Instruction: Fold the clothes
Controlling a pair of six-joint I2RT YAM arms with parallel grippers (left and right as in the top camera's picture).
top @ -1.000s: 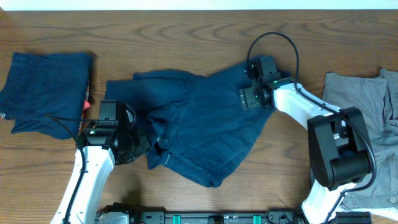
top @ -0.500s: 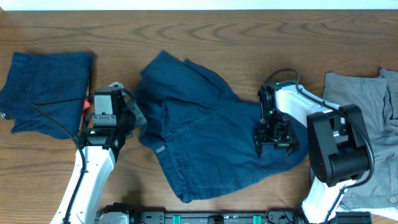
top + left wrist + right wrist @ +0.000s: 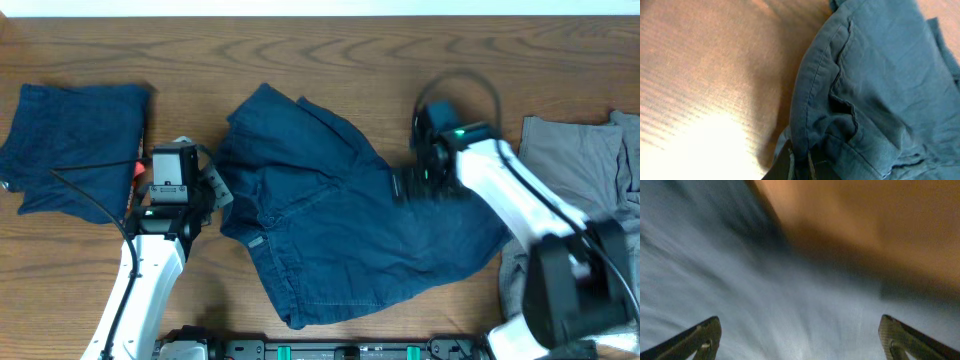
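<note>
Dark blue shorts (image 3: 340, 220) lie spread, rumpled, across the middle of the table. My left gripper (image 3: 212, 193) is shut on their left edge; in the left wrist view the cloth (image 3: 865, 85) is pinched between the fingers (image 3: 800, 162). My right gripper (image 3: 418, 183) is open over the shorts' right side, blurred by motion. In the right wrist view the fingers (image 3: 800, 340) stand wide apart above blurred blue cloth (image 3: 765, 290). A folded dark blue garment (image 3: 70, 145) lies at the far left. A grey garment (image 3: 585, 170) lies at the right.
The wooden table (image 3: 300, 50) runs to a white strip at the back. A small red item (image 3: 138, 168) pokes out beside the folded blue garment. The arm bases stand along the front edge (image 3: 330, 350).
The shorts have been pulled open and spread flatter. My right gripper has let go of the cloth and moved up and slightly toward the front over the shorts' right side. The left gripper has moved back and slightly up.
</note>
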